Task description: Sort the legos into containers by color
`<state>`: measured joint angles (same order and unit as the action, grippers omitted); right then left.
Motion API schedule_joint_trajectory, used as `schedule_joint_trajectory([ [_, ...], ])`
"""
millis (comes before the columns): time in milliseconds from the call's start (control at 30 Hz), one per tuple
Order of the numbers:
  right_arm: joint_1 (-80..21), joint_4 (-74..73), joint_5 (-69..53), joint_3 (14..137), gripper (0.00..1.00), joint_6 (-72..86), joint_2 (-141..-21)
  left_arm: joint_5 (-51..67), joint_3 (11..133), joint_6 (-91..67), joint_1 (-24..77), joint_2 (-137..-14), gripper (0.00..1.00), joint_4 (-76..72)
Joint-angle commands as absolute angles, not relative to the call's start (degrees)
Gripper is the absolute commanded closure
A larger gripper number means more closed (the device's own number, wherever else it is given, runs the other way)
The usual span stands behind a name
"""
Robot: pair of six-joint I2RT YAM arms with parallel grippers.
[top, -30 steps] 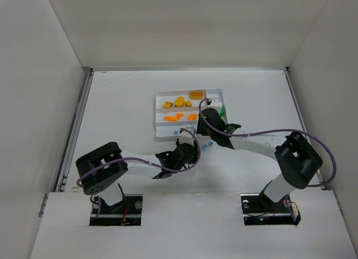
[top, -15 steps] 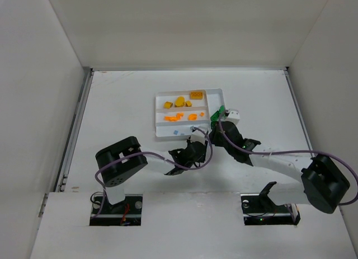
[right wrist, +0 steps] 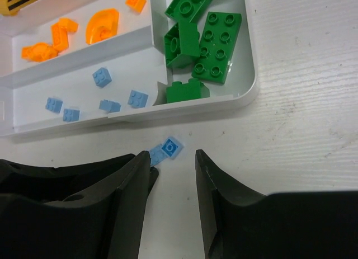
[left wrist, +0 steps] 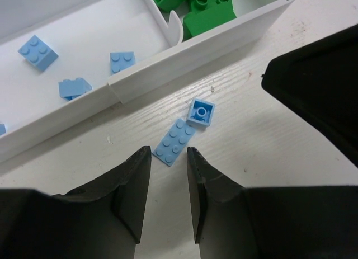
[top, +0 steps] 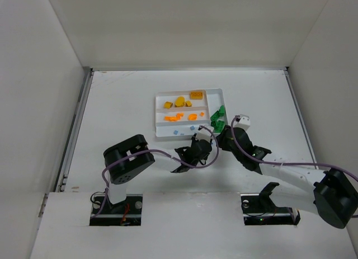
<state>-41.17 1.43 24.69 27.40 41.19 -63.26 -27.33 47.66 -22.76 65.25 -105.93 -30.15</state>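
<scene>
Two light-blue legos lie on the table just outside the white tray [left wrist: 168,60]: a flat plate [left wrist: 174,141] and a small square piece [left wrist: 201,112], studs down. My left gripper [left wrist: 168,155] stands open right in front of the plate, nothing between its fingers. My right gripper [right wrist: 172,158] is open too, with the square piece [right wrist: 172,147] just ahead of its tips. Both grippers meet at the tray's near corner [top: 210,140]. In the containers lie green bricks [right wrist: 204,38], blue pieces [right wrist: 102,76], orange bits [right wrist: 100,25] and yellow bricks [top: 180,101].
The right gripper's black body [left wrist: 319,91] sits close on the right of the left one. The tray's near wall [right wrist: 184,105] runs just beyond the loose pieces. White walls enclose the table on three sides.
The right gripper came off the tray's green end and over the table in front of the tray. The left gripper slid right towards the blue pieces, its jaws narrowing a little.
</scene>
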Motion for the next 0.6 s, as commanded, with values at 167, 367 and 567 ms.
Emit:
schedule_joint_trajectory([
  [167,-41.0,4.7,23.8,26.3,0.56,42.2,-63.5,-31.9,48.8,-19.5,65.9,-106.9,0.65,-25.5],
  [367,-41.0,4.9,23.7,26.4,0.56,42.2,-63.5,-27.9,49.9,-18.1,65.9,-108.9,0.65,-26.5],
  [567,-40.7,4.9,23.6,26.0,0.57,42.3,-62.8,-26.6,49.7,-17.9,65.4,-109.1,0.68,-27.7],
])
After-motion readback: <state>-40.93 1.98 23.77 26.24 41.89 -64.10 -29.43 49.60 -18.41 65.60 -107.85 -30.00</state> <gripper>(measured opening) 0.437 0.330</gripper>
